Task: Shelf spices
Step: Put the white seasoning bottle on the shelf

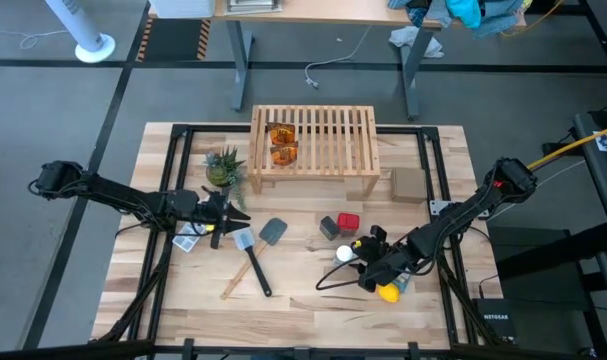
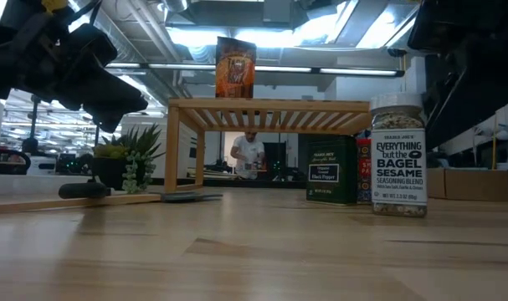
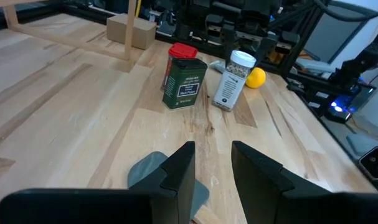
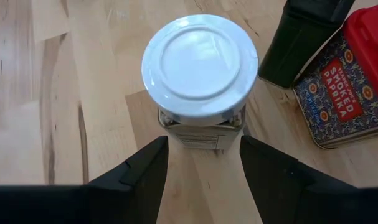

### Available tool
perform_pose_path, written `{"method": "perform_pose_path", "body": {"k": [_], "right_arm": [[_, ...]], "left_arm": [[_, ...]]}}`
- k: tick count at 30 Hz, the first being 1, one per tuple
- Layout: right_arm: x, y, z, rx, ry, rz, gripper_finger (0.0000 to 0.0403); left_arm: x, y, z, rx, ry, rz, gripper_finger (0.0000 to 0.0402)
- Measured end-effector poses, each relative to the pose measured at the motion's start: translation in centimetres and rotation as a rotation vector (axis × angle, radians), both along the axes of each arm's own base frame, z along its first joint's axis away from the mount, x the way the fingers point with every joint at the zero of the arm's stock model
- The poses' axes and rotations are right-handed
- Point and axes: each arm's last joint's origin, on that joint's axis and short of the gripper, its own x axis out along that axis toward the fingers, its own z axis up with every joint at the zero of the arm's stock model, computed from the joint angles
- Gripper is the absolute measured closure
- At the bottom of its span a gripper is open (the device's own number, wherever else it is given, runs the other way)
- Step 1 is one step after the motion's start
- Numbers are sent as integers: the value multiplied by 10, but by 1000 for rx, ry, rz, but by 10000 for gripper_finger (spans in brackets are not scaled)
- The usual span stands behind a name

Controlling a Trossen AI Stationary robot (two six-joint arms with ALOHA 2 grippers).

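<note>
Spices: 2 amber packets [image 1: 281, 143] on the shelf [image 1: 328, 140]; red box [image 1: 349, 221], black box [image 1: 329, 227] and white-capped bottle [image 4: 200, 78] on the table beside it. Bottle looks rigid, smooth, light (top-heavy?); best taken at the body under the cap. Right gripper [image 4: 203, 163] spread, just short of it. Left gripper [image 3: 212, 171] spread, empty, waiting near spatulas.

Bagel seasoning bottle [image 2: 398, 155] sits up front on the right, black tin [image 2: 330, 170] just behind it, an orange packet [image 2: 235, 68] upright on the shelf [image 2: 270, 111], plant [image 2: 130, 157] at left.
</note>
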Motion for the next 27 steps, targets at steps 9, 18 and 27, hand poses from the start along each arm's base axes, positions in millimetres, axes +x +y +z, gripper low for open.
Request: {"method": "perform_pose_path", "body": {"k": [9,18,27], "right_arm": [[0,-2,0,-60,-23,-38,196],[-1,-4,0,-83,-27,-52,196],[-1,-3,0,-80,-26,-50,196]], "left_arm": [[0,0,0,49,-4,6,304],[0,10,1,227,1,130,304],[0,26,8,355,-44,213,304]]}}
